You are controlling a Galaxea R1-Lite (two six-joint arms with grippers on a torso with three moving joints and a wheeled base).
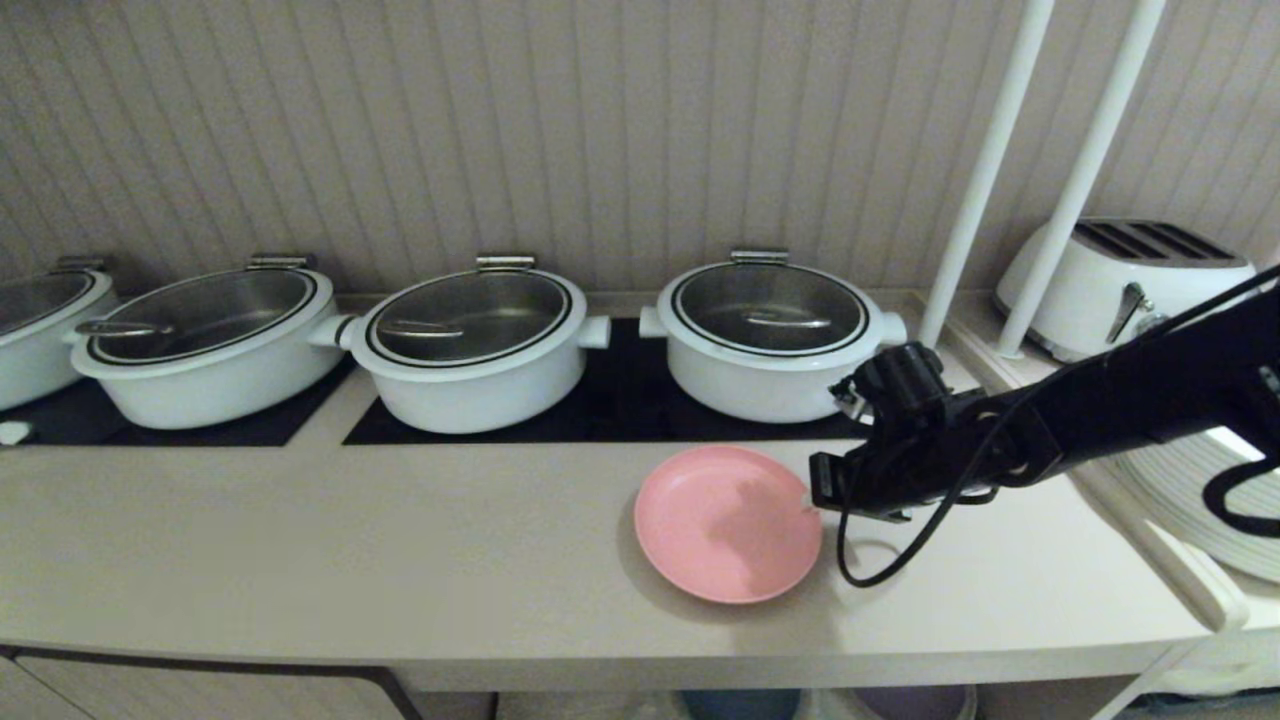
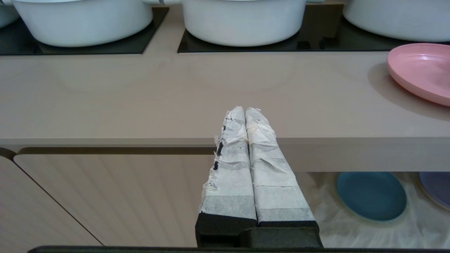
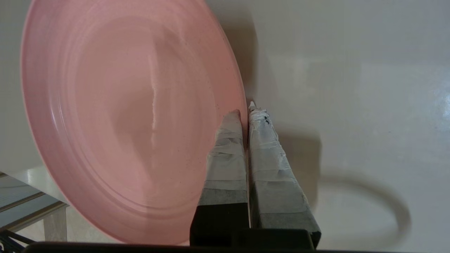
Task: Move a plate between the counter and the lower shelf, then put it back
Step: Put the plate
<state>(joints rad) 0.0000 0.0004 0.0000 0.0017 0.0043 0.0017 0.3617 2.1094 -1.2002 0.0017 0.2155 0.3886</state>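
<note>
The pink plate (image 1: pixel 728 523) is on the beige counter (image 1: pixel 400 540), in front of the right-hand white pot. My right gripper (image 1: pixel 812 497) comes in from the right and is shut on the plate's right rim. In the right wrist view the taped fingers (image 3: pixel 225 151) clamp the rim of the plate (image 3: pixel 123 116), one above and one below. I cannot tell if the plate rests flat or is slightly raised. My left gripper (image 2: pixel 245 109) is shut on nothing, well above the counter. The cloth-draped lower shelf (image 2: pixel 351 232) shows under the counter.
Several white pots (image 1: pixel 470 345) with steel lids stand on black panels behind the plate. A white toaster (image 1: pixel 1120 280) and two white poles (image 1: pixel 985 170) are at the back right. A blue plate (image 2: pixel 371 196) and a purple plate (image 2: pixel 437 186) lie on the shelf cloth.
</note>
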